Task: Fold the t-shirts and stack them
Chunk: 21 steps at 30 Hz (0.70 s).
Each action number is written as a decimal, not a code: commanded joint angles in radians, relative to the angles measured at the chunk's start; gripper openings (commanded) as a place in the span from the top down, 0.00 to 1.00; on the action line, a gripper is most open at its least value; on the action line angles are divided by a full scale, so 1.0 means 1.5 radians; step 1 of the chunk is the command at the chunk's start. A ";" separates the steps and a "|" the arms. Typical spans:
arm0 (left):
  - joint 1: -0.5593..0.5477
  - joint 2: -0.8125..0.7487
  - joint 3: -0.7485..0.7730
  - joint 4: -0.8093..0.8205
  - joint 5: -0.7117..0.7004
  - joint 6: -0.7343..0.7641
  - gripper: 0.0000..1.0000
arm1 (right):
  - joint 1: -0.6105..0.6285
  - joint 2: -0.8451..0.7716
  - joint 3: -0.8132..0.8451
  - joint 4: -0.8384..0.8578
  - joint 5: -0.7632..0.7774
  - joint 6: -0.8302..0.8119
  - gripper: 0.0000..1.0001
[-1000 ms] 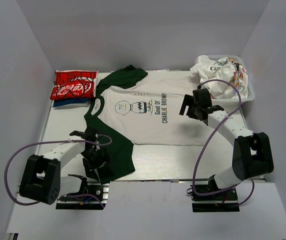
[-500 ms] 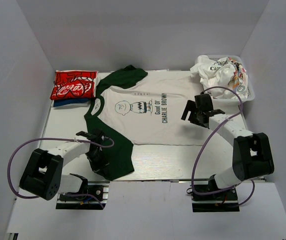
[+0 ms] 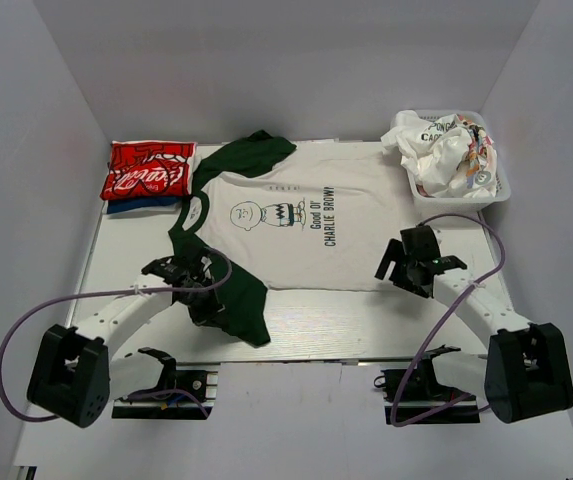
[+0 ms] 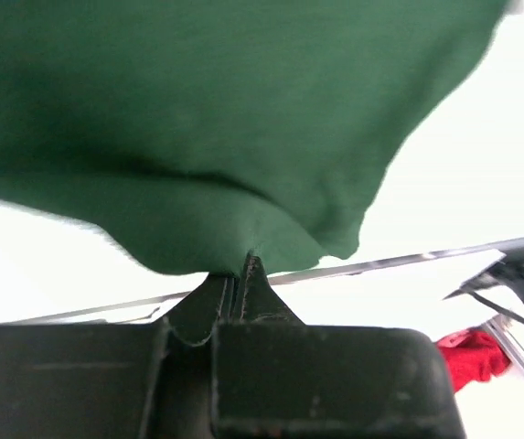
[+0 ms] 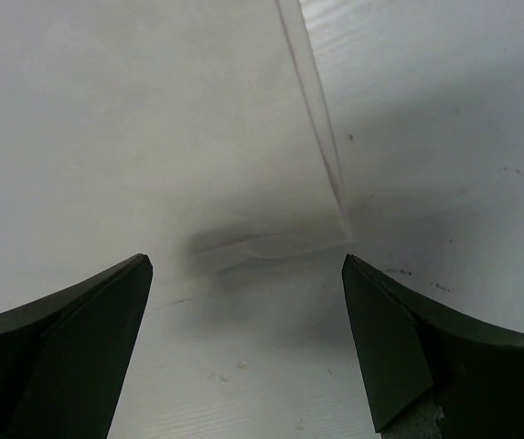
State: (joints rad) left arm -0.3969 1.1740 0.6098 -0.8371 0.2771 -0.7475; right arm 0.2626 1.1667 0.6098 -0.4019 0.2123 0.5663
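An off-white t-shirt with the black Charlie Brown print and dark green sleeves lies spread flat in the middle of the table. My left gripper is shut on the near green sleeve. In the left wrist view the green cloth bunches up from the closed tips of that gripper. My right gripper stands open over the shirt's near right hem corner, which lies between the wide-apart fingers. A folded red Coca-Cola t-shirt sits at the back left.
A white mesh basket at the back right holds crumpled light t-shirts. Blue cloth peeks out under the red shirt. White walls close the table in on the left, back and right. The arm bases stand at the near edge.
My left gripper has shut on the near green sleeve and drawn it up and to the right. My right arm has moved toward the near edge, to the hem corner, still open.
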 commanded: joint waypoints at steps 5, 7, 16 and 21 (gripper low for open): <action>-0.003 -0.119 -0.018 0.103 0.061 0.026 1.00 | -0.004 0.039 -0.033 0.006 0.014 0.028 0.12; -0.003 -0.138 -0.018 0.139 0.082 0.032 1.00 | -0.006 0.067 -0.032 0.020 0.008 0.032 0.16; -0.003 -0.137 0.036 0.227 0.029 0.046 1.00 | -0.004 0.099 -0.005 0.061 0.030 0.021 1.00; 0.009 -0.080 0.108 0.288 -0.023 0.073 1.00 | -0.001 0.102 0.045 0.046 0.033 -0.010 1.00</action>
State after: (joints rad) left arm -0.3904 1.0271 0.6872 -0.5079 0.3042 -0.6785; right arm 0.2573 1.3159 0.6144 -0.3283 0.2359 0.5785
